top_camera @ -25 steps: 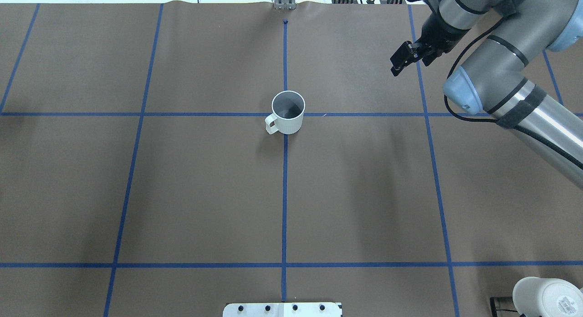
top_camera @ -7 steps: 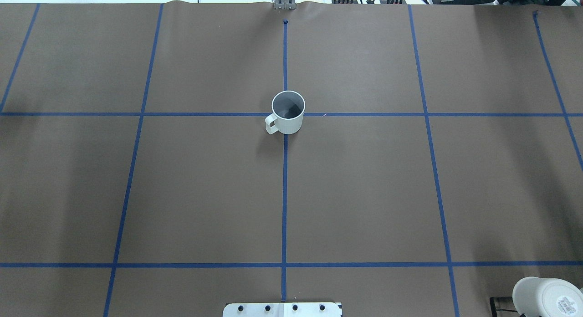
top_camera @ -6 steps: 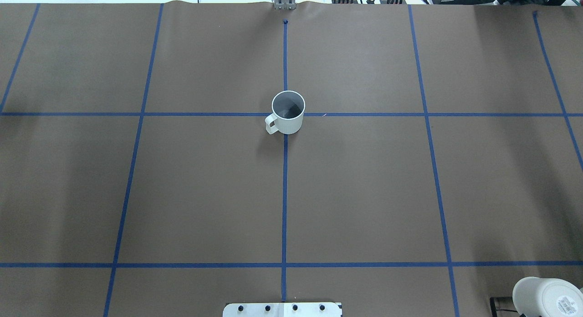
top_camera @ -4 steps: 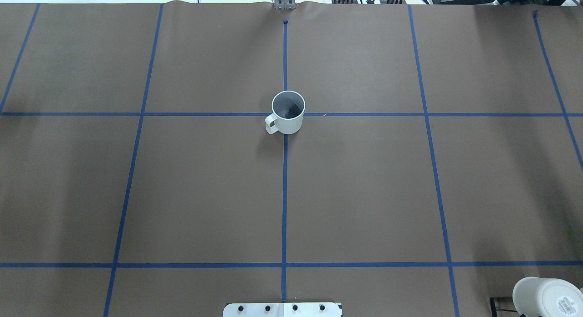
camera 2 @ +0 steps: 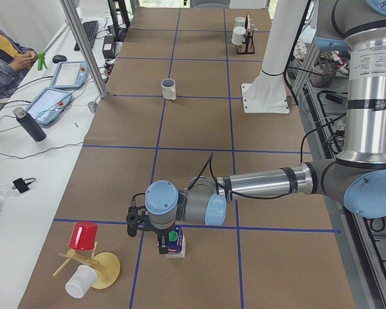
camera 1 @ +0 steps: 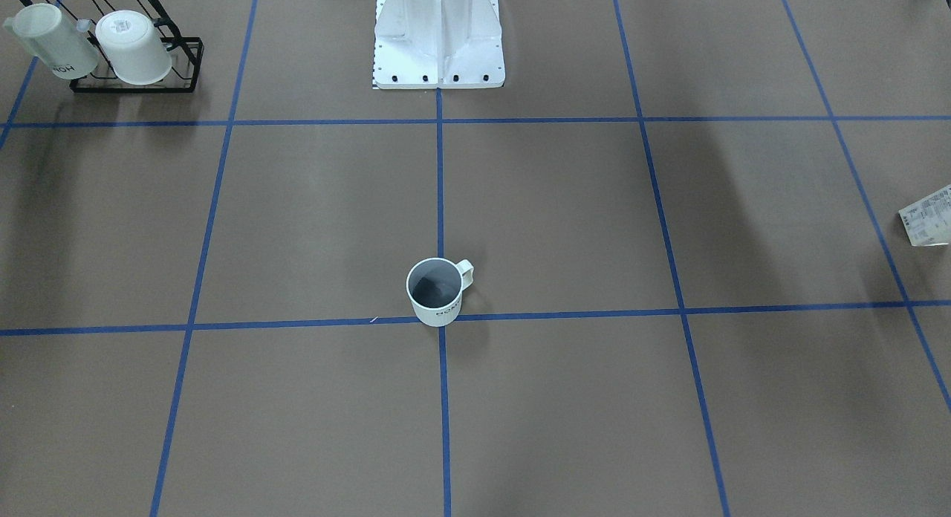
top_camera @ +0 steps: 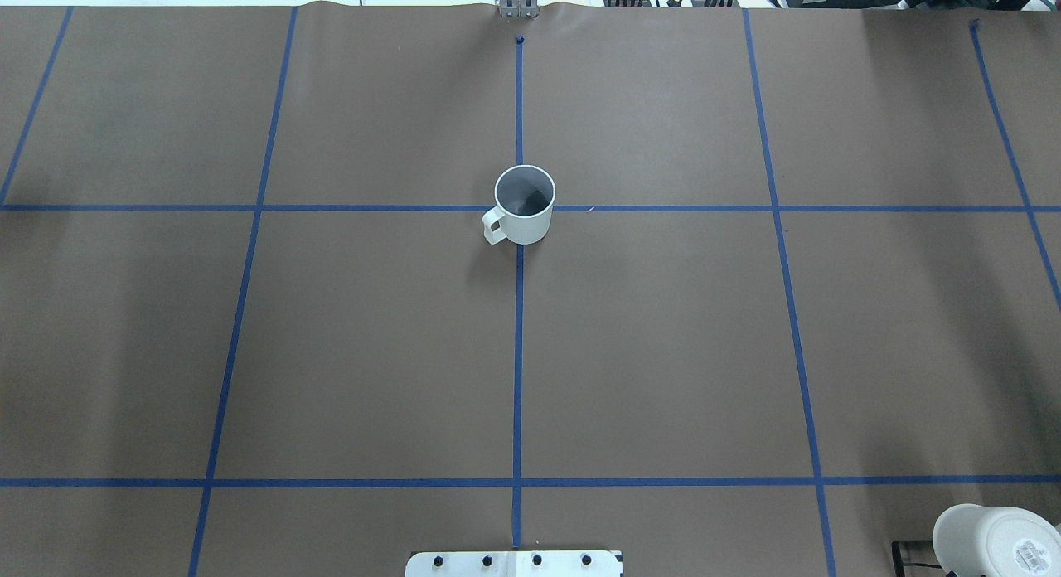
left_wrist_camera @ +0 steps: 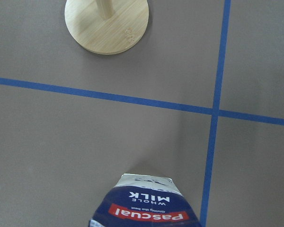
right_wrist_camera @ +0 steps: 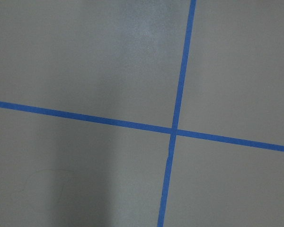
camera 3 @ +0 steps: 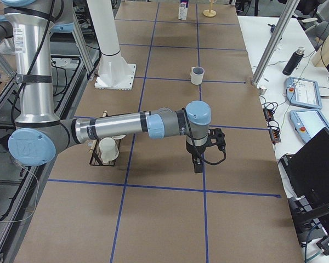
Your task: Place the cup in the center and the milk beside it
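Observation:
The cup (top_camera: 524,204) is a white mug with a dark inside. It stands upright on the center, where two blue tape lines (top_camera: 580,208) cross, and also shows in the front-facing view (camera 1: 436,293). The milk (camera 2: 178,246) stands upright far off at the table's left end, and its blue top fills the bottom of the left wrist view (left_wrist_camera: 146,205). My left gripper (camera 2: 166,243) is down at the carton's top. The gripper is open. My right gripper (camera 3: 197,163) points down well above the brown surface, its jaws open.
A black rack with white mugs (camera 1: 111,49) stands at the table's right near corner (top_camera: 995,540). A wooden stand with a red cup (camera 2: 83,237) stands next to the milk, its base in the left wrist view (left_wrist_camera: 106,23). The white base plate (camera 1: 438,56) lies at the robot's side.
The right arm, over the table's far right 3.5 s ago, has left the overhead view. The cup has not moved.

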`<state>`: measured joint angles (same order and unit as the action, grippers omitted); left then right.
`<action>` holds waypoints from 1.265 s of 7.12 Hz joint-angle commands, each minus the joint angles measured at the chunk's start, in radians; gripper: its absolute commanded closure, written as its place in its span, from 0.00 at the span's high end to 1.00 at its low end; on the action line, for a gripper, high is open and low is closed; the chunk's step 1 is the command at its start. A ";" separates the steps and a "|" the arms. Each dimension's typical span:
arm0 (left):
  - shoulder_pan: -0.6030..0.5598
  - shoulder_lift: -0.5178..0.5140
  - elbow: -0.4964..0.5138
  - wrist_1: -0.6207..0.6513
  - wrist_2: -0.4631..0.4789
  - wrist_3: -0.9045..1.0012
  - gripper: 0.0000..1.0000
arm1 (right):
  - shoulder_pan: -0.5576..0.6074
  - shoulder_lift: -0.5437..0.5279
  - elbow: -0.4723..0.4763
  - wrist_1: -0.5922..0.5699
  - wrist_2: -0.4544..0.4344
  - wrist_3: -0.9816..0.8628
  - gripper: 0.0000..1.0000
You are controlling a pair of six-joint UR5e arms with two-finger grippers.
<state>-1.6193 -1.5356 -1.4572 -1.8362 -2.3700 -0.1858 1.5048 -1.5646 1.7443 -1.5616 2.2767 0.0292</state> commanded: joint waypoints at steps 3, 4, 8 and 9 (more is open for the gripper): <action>-0.002 0.003 -0.040 0.011 0.000 -0.006 0.00 | 0.000 0.000 0.001 0.000 0.006 0.003 1.00; -0.005 0.009 -0.084 0.047 -0.006 -0.004 0.00 | 0.000 0.000 0.001 0.000 0.006 0.003 1.00; -0.007 0.012 -0.216 0.202 -0.025 0.002 0.00 | -0.002 0.000 -0.002 0.000 0.009 0.006 1.00; -0.008 0.011 -0.216 0.203 -0.023 0.008 0.99 | -0.002 0.000 -0.003 0.000 0.009 0.006 1.00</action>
<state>-1.6270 -1.5228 -1.6709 -1.6373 -2.3949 -0.1826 1.5035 -1.5647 1.7424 -1.5616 2.2851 0.0348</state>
